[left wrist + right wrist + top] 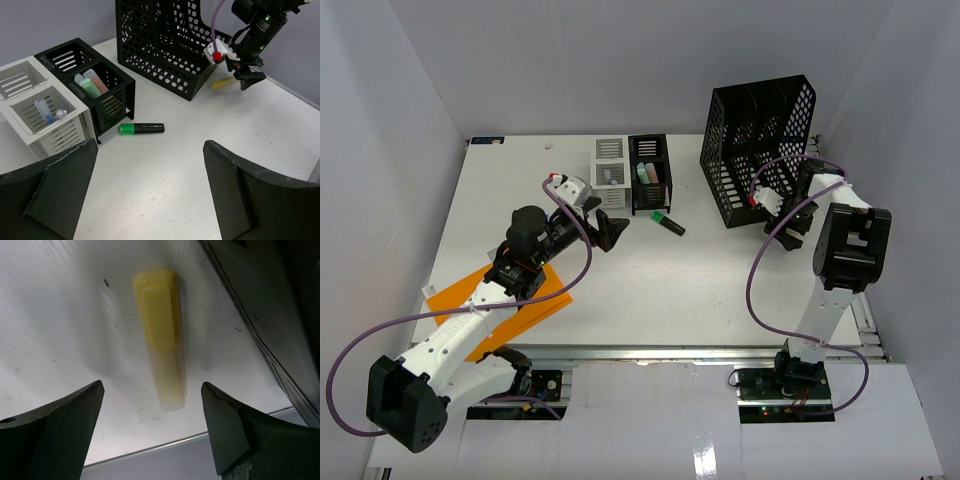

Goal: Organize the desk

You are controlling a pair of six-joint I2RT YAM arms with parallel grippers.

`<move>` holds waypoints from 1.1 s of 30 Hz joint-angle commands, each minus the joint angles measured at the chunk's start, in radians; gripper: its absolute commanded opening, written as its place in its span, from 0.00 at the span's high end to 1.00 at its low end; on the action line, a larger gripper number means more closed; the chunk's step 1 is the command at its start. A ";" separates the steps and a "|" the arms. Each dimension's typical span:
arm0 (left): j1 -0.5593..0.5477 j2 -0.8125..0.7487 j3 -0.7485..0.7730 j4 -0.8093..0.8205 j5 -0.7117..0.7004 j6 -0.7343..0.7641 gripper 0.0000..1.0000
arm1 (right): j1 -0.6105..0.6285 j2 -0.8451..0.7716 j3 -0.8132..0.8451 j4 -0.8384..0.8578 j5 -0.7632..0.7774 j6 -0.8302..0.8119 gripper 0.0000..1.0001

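The desk point(700, 285) is a white tabletop. A green highlighter point(668, 223) lies on it in front of a black pen organizer point(650, 172). My left gripper point(612, 230) is open and empty, just left of the highlighter. In the left wrist view the highlighter point(142, 129) lies beyond the open gripper point(150, 190). My right gripper point(788, 232) hangs beside the black file rack point(757, 150). In the right wrist view it point(152, 410) is open over a yellow highlighter point(161, 335) lying on the desk. It does not touch the highlighter.
A white organizer point(610, 170) with pens stands left of the black one, which holds pastel markers. An orange folder point(500, 290) lies under the left arm at the front left. White walls enclose the desk. A metal rail point(670, 352) runs along the front edge.
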 commanded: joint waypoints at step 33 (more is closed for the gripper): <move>0.009 0.071 -0.108 0.297 0.209 -0.384 0.02 | 0.094 -0.230 -0.134 -0.073 -0.157 0.116 0.92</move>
